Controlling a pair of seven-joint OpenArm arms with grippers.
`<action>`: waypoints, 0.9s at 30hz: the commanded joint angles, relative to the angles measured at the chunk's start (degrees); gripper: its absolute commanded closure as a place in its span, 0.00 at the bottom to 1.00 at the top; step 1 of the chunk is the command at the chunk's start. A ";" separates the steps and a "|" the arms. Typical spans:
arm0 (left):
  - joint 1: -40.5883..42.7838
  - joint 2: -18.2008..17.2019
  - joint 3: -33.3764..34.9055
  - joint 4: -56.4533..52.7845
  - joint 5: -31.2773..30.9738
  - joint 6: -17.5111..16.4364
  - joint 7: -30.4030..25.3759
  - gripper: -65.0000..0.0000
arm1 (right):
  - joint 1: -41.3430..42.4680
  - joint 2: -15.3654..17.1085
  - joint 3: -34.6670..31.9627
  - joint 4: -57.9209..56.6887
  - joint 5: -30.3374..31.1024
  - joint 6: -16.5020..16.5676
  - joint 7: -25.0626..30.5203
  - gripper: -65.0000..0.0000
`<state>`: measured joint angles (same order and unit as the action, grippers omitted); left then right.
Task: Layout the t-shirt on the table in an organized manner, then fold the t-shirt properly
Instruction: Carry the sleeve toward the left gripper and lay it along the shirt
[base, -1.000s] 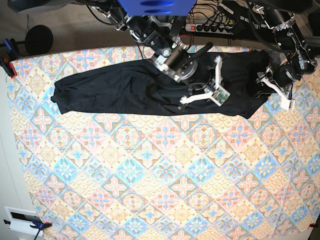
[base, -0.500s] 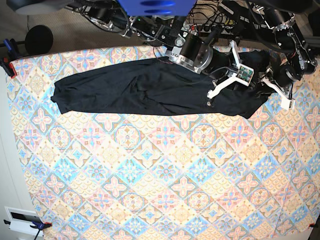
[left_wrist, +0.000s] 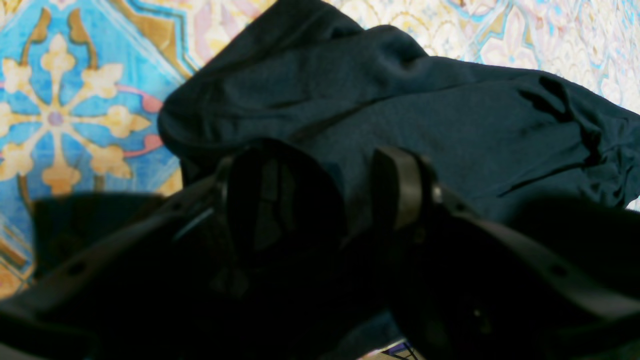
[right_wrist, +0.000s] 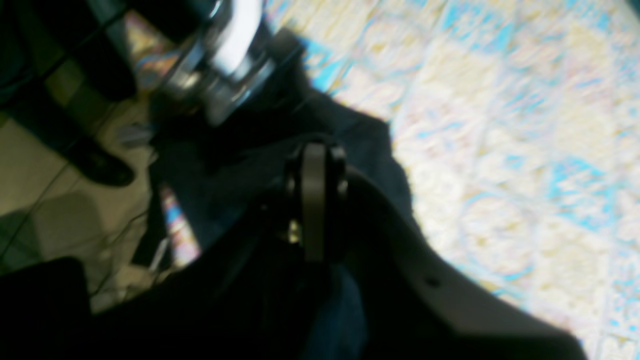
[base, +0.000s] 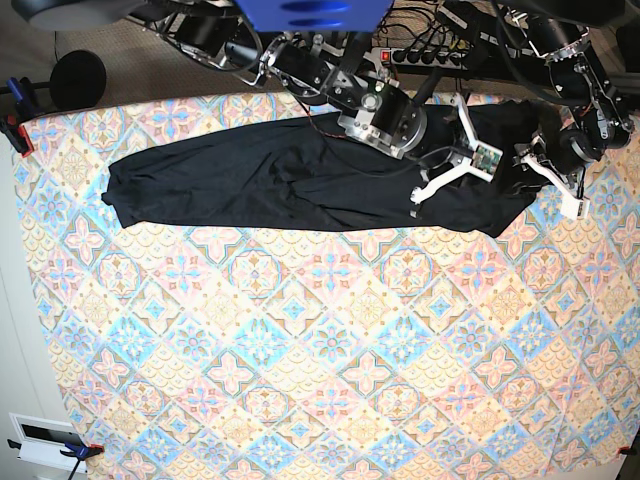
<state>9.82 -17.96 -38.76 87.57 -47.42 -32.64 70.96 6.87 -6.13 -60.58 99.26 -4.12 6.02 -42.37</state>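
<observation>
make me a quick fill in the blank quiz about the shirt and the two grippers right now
1. The shirt on the table is ___ in colour.
2. The right gripper has its jaws ___.
3. The left gripper has its jaws ___.
4. In the base view the shirt lies along the table's ___ edge.

Missing words: black; shut; open; far

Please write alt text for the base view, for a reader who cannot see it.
A black t-shirt lies stretched in a long band across the far side of the table. Both robot arms reach over its right end, the right gripper shut.
</observation>
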 joint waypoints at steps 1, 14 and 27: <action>-0.37 -0.99 -0.14 0.91 -1.24 -0.28 -0.76 0.46 | 0.64 -0.86 0.14 0.39 0.12 0.09 1.01 1.00; -0.29 -0.99 -0.14 0.91 -1.24 -0.28 -0.76 0.46 | 3.54 -2.09 0.31 -0.05 0.21 0.09 3.73 1.00; -0.20 -0.99 -0.14 0.91 -1.24 -0.28 -0.76 0.46 | 4.07 -2.18 0.05 -0.58 0.21 0.09 3.82 1.00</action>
<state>10.00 -17.96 -38.76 87.57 -47.42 -32.67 70.96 10.17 -7.18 -60.40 98.04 -4.05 6.37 -40.16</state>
